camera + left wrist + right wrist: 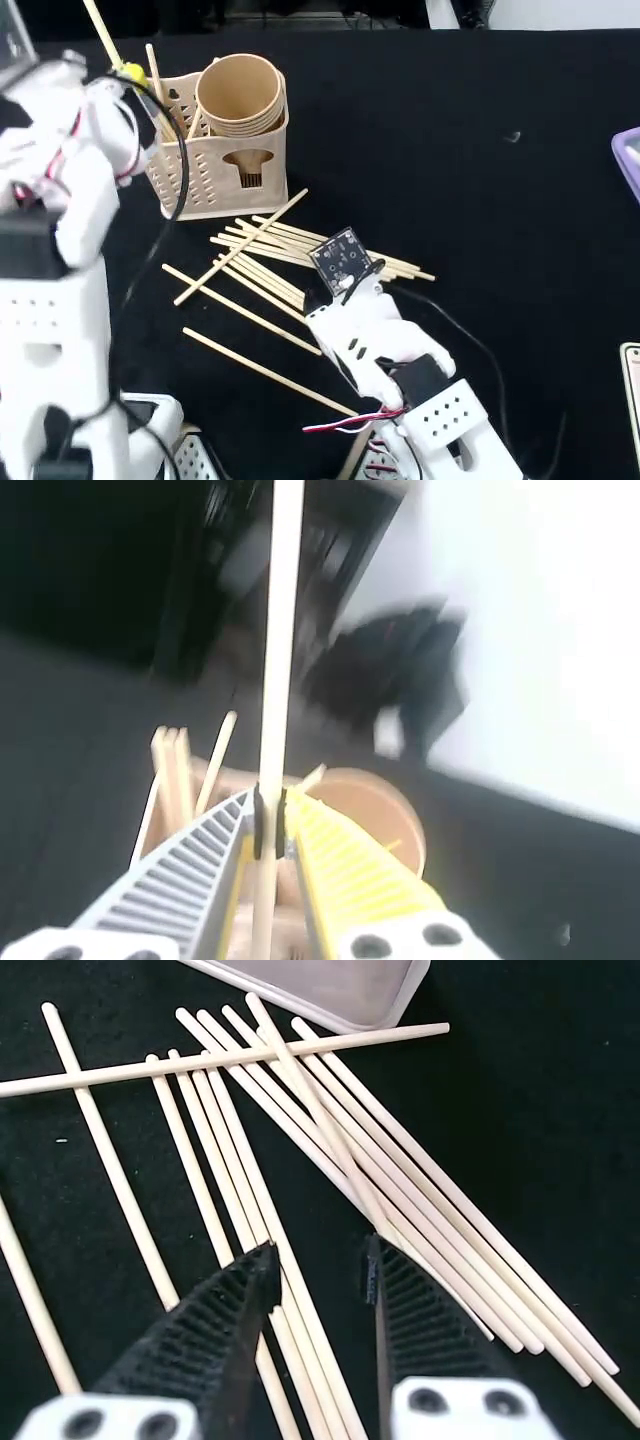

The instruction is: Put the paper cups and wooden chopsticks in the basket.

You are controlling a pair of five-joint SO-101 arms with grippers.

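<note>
On the table (500,250), basket (215,180) sits toward the far left corner, paper cups (240,95) stacked inside it. Loose chopsticks (265,255) fan out mid-table, just in front of the basket. The left gripper (268,815) is clamped on one chopstick (278,620), stick near upright, basket just below its lower end, so the drop looks lined up. The right gripper (318,1265) is part open, holding nothing, low over the pile with sticks running lengthwise between its jaws. It's the nearer arm for those.
</note>
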